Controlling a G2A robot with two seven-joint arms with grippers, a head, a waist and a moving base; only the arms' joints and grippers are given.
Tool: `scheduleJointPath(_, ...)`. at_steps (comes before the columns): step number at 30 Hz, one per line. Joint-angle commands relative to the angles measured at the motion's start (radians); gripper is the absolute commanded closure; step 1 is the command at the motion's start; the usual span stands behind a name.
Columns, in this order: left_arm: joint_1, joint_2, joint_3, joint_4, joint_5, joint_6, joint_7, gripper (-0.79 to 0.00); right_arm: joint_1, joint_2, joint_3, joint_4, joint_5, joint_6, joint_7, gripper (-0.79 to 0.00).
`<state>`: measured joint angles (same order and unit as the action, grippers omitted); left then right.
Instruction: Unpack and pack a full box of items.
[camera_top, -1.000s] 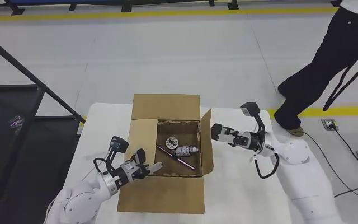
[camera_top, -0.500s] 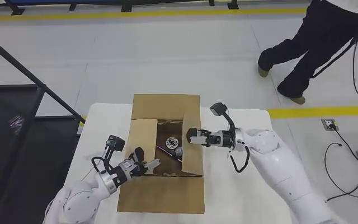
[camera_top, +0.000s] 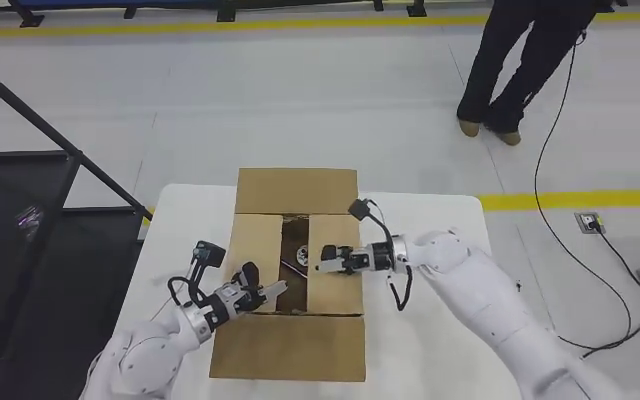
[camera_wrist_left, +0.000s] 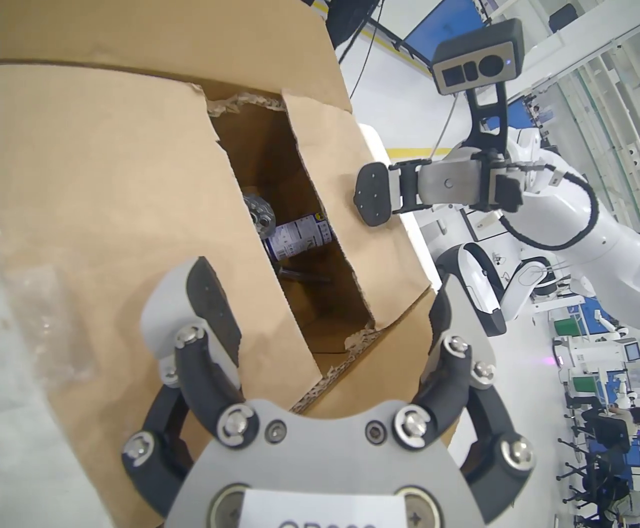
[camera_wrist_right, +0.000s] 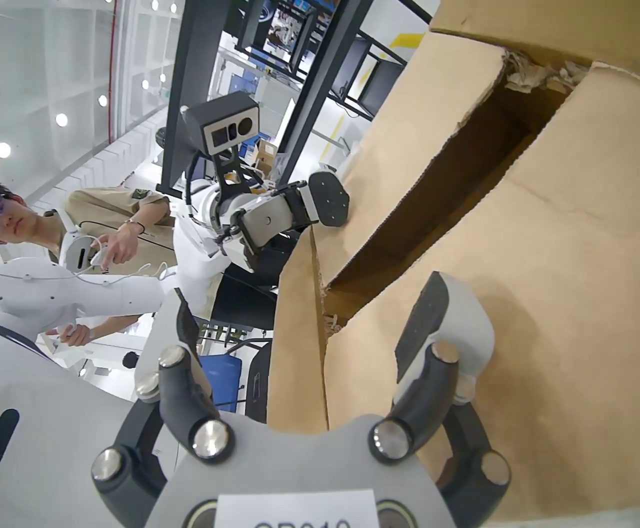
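The cardboard box (camera_top: 297, 190) stands mid-table with its far and near flaps laid outward. Its left flap (camera_top: 255, 250) and right flap (camera_top: 336, 285) lie folded inward, with a narrow gap between them. Through the gap I see a labelled bottle (camera_wrist_left: 300, 235), a round metal part (camera_wrist_left: 260, 216) and a dark rod (camera_wrist_left: 300, 275). My right gripper (camera_top: 325, 259) is open, one finger (camera_wrist_right: 440, 320) resting on the right flap. My left gripper (camera_top: 262, 292) is open at the near end of the left flap, its fingers (camera_wrist_left: 210, 300) apart above the cardboard.
The box sits on a white table (camera_top: 430, 340), with bare surface on both sides. The near flap (camera_top: 290, 347) spreads toward the front edge. A clear plastic piece (camera_wrist_left: 40, 310) lies on the dark surface left of the table. A black frame (camera_top: 60, 150) stands off the table's left.
My right arm swung left across the box and pressed the upright right flap down over the opening. The left gripper stayed almost still by the left flap.
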<state>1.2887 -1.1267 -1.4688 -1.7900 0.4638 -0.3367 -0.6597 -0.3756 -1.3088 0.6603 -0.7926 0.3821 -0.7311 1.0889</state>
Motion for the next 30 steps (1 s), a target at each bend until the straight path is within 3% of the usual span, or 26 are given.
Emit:
scheduleJointPath(1,-0.002,0.001,0.0,0.002,0.003,0.003,0.003,-0.785,0.012,-0.008,-0.018,0.018,-0.009,0.003,0.003,-0.785)
scheduleJointPath(7,0.006,0.004,-0.015,-0.007,-0.018,0.001,0.034,-0.785,0.037,-0.024,-0.047,0.043,-0.001,-0.011,-0.011,-0.785)
scheduleJointPath(14,0.058,0.015,-0.094,-0.082,-0.104,-0.039,0.024,-0.785,0.053,-0.006,-0.047,-0.003,0.031,-0.052,-0.052,-0.785)
scheduleJointPath(22,0.161,0.036,-0.275,-0.146,-0.26,-0.109,-0.035,-0.785,0.079,0.017,-0.046,-0.029,0.055,-0.122,-0.122,-0.785)
scheduleJointPath(30,0.287,0.057,-0.47,-0.066,-0.412,-0.254,-0.14,-0.785,0.124,0.003,-0.012,0.085,0.175,-0.198,-0.198,-0.785)
